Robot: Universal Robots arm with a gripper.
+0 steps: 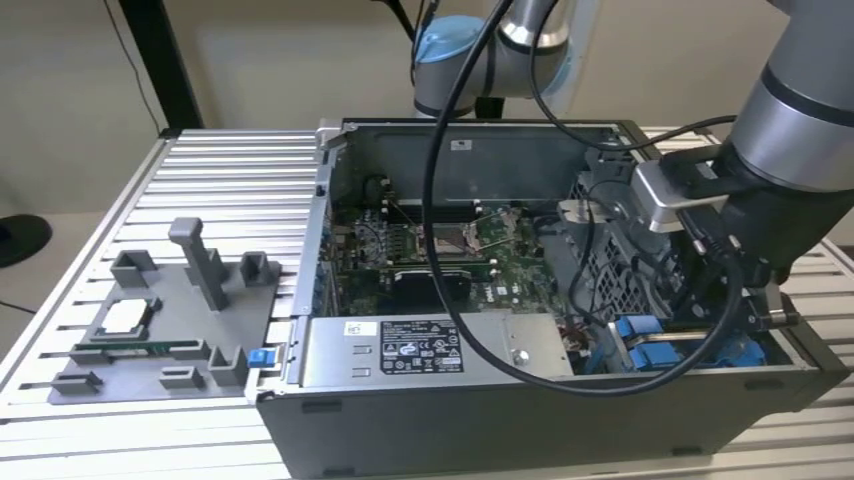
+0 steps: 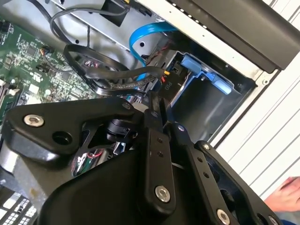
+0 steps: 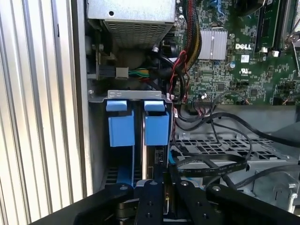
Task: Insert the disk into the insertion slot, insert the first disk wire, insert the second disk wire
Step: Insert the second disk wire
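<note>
An open grey metal computer case (image 1: 534,420) is seen lying on a ribbed silver table (image 1: 200,180) in the exterior view. The grey robot arm (image 1: 801,110) is reached down into the case corner at the exterior view's right.

The black gripper (image 3: 165,176) is set low over the drive bay in the first wrist view. Its two thin black fingers (image 3: 157,187) are drawn close together, with only a small gap between them. What, if anything, is pinched there cannot be told. In the second wrist view the same gripper (image 2: 157,105) is seen beside a bundle of black wires (image 2: 103,70) and a flat blue cable (image 2: 140,40).

The disk in its bright blue plastic carrier (image 3: 156,124) is seen standing in the slot, just under the fingers. Its silver body is mostly hidden. A second blue carrier (image 3: 121,126) is placed right beside it. Both blue tabs are lined up under the metal edge of the bay.

The green circuit board (image 3: 234,65) is seen next to the bay. The grey labelled power box (image 1: 414,350) is fixed along the near wall of the case. A grey plastic tray with upright posts (image 1: 174,320) is laid on the table, right beside the case.
</note>
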